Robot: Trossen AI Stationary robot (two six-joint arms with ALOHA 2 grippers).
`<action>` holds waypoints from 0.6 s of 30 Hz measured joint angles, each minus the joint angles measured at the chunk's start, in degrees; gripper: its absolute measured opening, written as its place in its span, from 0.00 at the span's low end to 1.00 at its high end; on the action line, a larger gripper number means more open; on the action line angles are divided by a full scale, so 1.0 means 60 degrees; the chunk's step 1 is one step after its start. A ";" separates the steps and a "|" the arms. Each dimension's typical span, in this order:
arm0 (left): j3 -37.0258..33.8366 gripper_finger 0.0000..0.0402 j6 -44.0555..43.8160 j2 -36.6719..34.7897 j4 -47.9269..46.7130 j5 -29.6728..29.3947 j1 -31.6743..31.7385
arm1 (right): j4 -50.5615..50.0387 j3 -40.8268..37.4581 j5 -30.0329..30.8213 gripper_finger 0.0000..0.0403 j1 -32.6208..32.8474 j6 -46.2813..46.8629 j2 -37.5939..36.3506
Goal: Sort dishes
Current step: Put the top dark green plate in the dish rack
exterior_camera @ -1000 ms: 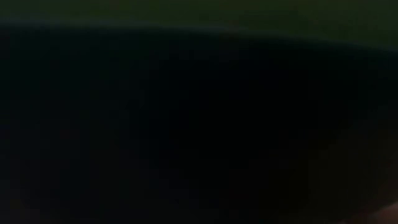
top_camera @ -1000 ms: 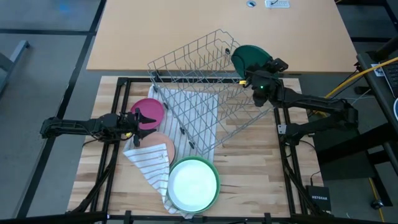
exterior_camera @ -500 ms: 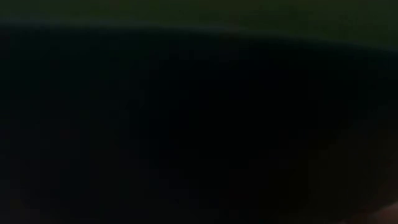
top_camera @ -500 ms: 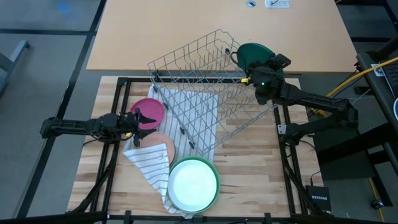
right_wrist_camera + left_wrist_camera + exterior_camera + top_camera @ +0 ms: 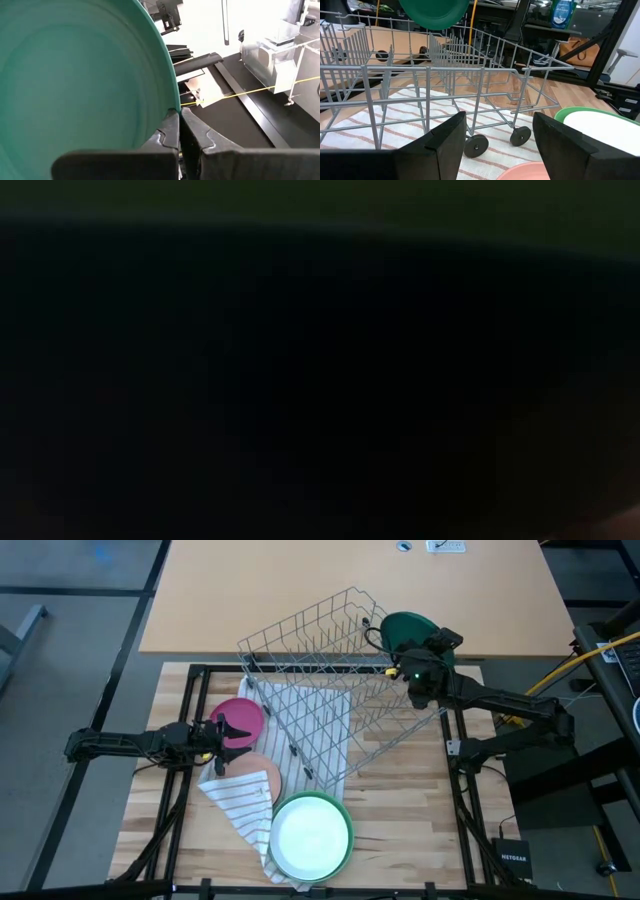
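Note:
My right gripper (image 5: pixel 410 655) is shut on a dark green plate (image 5: pixel 405 630), held in the air over the far right corner of the wire rack (image 5: pixel 330 680). The same plate (image 5: pixel 434 12) shows above the rack in the left wrist view. My left gripper (image 5: pixel 232 730) waits open at the table's left, beside a magenta plate (image 5: pixel 240 712). A peach-pink plate (image 5: pixel 258 772) lies partly under the striped cloth (image 5: pixel 240 802). A white plate stacked on a light green plate lies near the front edge. The low view is dark. My right gripper pinches the dark green plate's rim (image 5: pixel 172 102) between its two fingers, which are closed together on the edge. The fingers come roughly level from the table's right side. The plate is lifted clear of the rack and stands tilted on edge beyond the fingers.
The wire rack lies askew across the table's middle, its near part on the striped cloth. Beyond it is a tan tabletop (image 5: pixel 300 590). Bare wood (image 5: pixel 410 800) lies at the near right. Black frame rails (image 5: pixel 455 790) run along the table's sides.
My right gripper has tipped at the wrist, staying shut on the dark green plate. The plate has turned a little with it and stays clear of the rack.

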 joint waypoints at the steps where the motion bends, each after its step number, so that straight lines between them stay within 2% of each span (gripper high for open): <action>1: 0.0002 0.55 -0.0001 0.0000 0.0002 -0.0002 0.0000 | -0.0020 0.0000 0.0000 0.00 0.0000 0.0000 0.0000; 18: 0.0001 0.55 0.0001 0.0000 0.0000 -0.0001 0.0003 | -0.0220 -0.0004 0.0000 0.00 0.0011 0.0166 0.0000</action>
